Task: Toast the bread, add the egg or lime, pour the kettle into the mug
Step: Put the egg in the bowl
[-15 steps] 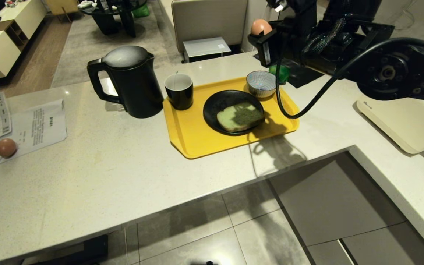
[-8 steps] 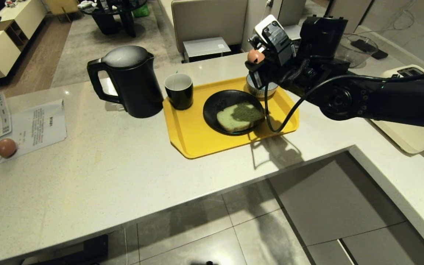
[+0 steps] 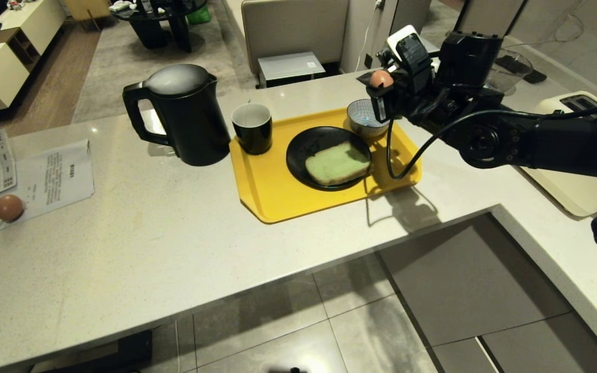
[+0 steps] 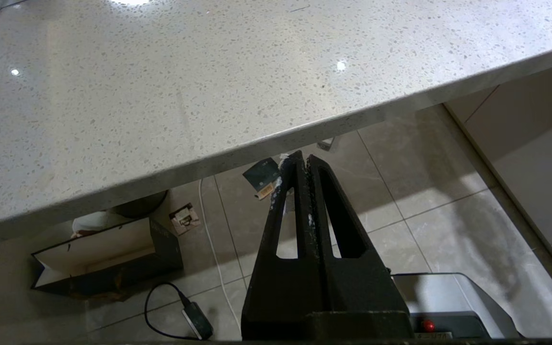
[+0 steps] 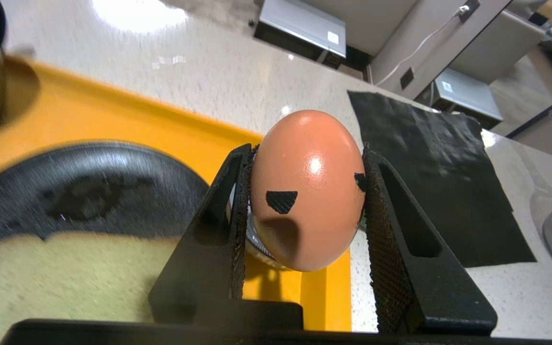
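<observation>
pinkish-brown egg [image 5: 307, 189], yellow tray [image 3: 278, 199], pale green bread [image 3: 337, 164], black kettle [image 3: 187, 116]

The room is dim and warm-lit from overhead. Bright glare spots sit on the speckled counter [image 3: 174, 243] and on the kettle [image 3: 182, 114] lid. A hard shadow falls just in front of the yellow tray [image 3: 272, 202]. In the right wrist view the black plate [image 5: 89, 187] is motion-blurred, the egg [image 5: 307, 189] sharp.

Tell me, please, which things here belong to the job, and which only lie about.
Belong to the job:
- egg, clamped in the right gripper
- bread on the black plate
- kettle
- mug
- striped bowl
- yellow tray

Only lying about:
- second egg
- papers
- black mat
</observation>
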Robot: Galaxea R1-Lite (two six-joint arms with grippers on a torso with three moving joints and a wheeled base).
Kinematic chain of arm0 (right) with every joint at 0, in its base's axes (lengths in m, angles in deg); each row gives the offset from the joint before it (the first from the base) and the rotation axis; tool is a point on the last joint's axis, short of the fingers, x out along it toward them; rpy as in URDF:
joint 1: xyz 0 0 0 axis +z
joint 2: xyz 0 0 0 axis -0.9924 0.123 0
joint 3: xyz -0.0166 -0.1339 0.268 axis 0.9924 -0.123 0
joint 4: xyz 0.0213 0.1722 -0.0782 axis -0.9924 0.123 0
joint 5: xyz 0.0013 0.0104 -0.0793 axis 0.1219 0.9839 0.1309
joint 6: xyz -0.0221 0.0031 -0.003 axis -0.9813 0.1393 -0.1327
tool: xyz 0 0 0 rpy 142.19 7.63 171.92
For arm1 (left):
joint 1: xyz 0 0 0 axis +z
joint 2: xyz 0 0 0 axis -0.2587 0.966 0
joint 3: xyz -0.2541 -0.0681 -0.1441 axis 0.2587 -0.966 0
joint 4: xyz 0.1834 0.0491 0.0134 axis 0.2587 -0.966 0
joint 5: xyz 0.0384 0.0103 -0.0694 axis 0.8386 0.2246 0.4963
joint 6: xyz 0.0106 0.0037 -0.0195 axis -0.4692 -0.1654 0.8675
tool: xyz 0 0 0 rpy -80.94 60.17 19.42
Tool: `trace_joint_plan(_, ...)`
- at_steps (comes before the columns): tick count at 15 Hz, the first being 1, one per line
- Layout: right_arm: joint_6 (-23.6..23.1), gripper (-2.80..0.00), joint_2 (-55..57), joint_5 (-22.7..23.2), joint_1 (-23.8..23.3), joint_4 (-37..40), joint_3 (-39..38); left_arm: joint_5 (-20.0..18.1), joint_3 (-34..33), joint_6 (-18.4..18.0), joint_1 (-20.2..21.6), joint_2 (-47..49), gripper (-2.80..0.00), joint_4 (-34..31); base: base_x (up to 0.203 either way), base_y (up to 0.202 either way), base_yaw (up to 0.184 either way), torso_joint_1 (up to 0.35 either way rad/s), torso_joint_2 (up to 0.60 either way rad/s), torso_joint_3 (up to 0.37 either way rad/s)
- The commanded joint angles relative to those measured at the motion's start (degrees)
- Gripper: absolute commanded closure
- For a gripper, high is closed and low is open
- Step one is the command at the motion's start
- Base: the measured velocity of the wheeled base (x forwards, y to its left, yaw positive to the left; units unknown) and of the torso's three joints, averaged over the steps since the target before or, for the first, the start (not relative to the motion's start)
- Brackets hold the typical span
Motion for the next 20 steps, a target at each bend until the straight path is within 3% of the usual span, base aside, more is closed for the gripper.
trace_joint_plan(1, 1.72, 0.00, -3.23, 1.48, -0.15, 0.49, -0.06, 0.01, 0.00, 0.00, 0.03, 0.05, 0.00, 0.00, 0.000, 0.000, 0.000, 0.000, 0.00, 0.000)
trace_joint_plan(3, 2.09, 0.00, -4.28, 3.37, -0.69, 0.83, 0.00, 0.01, 0.00, 0.00, 0.04, 0.05, 0.00, 0.00, 0.000, 0.000, 0.000, 0.000, 0.00, 0.000)
trace_joint_plan(20, 2.69, 0.00, -7.26, 3.29, -2.35, 0.74, 0.00, 0.01, 0.00, 0.09, -0.05, 0.04, 0.00, 0.00, 0.000, 0.000, 0.000, 0.000, 0.00, 0.000)
